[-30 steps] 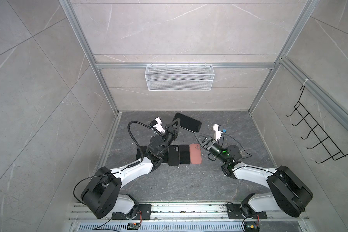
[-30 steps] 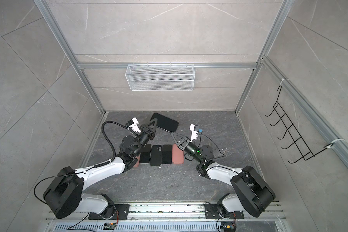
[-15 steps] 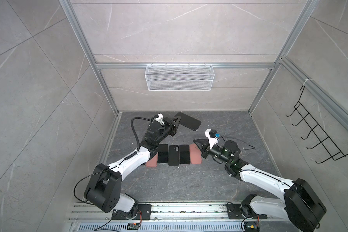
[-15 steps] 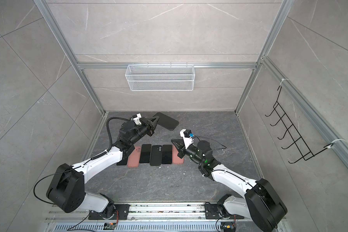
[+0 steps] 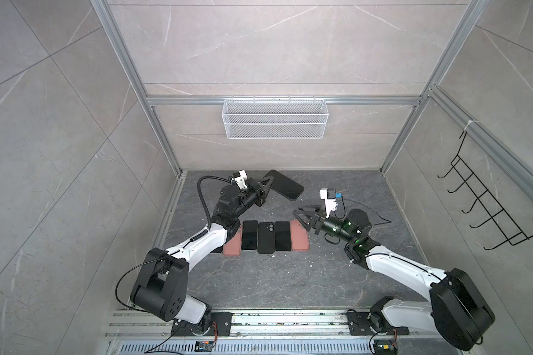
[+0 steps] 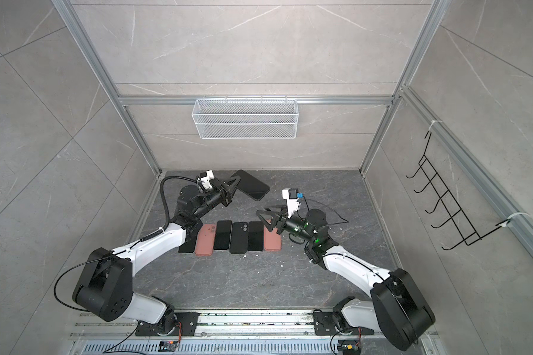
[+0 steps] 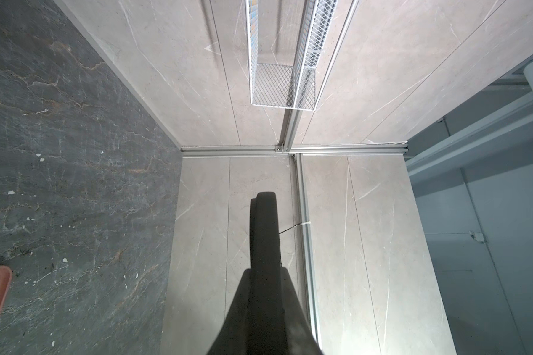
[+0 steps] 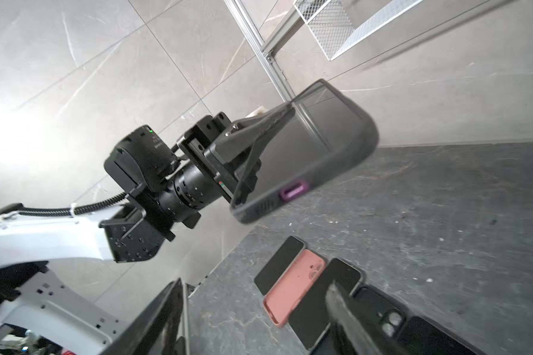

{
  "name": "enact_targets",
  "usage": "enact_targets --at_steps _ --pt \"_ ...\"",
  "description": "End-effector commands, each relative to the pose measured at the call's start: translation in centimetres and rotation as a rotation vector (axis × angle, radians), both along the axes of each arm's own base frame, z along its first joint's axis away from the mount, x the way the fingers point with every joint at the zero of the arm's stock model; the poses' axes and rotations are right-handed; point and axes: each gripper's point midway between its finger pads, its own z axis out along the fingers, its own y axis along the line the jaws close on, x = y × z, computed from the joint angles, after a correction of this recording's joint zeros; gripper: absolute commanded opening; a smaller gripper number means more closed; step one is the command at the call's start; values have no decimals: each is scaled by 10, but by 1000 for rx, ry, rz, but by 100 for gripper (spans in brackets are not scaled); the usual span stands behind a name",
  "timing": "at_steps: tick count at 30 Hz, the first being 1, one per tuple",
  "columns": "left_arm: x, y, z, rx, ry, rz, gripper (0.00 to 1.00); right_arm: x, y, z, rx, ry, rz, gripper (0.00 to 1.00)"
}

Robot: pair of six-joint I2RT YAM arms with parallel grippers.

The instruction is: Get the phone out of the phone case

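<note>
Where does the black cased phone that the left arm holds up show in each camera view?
In a top view: phone mid-picture, above the row.
In a top view: phone likewise, slightly leftward.
Left wrist: phone edge-on between the jaws.
Right wrist: phone held aloft beyond the row.
Shared landmark: wire basket on the back wall.

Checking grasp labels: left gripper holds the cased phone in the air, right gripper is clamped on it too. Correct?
No. The left gripper holds the cased phone in the air, but the right gripper is open and clear of it; the right wrist view shows this.
</note>
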Motion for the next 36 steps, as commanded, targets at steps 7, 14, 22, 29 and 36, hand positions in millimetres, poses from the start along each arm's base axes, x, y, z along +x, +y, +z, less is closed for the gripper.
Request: enact_targets --at_steps 7,14,22,29,36 --pt "-9 -4 42 -70 -168 -22 0 6 6 39 200 47 74 51" --pt "-11 -5 40 -66 -170 -22 0 20 2 39 271 70 79 31" --pt "-11 -6 41 -62 -171 -23 0 23 7 31 267 110 112 5" --pt "-5 -9 33 -71 -44 -32 0 21 15 6 169 68 131 0" --pt "-8 -25 45 -54 43 -95 0 31 33 -56 -399 -244 -64 0"
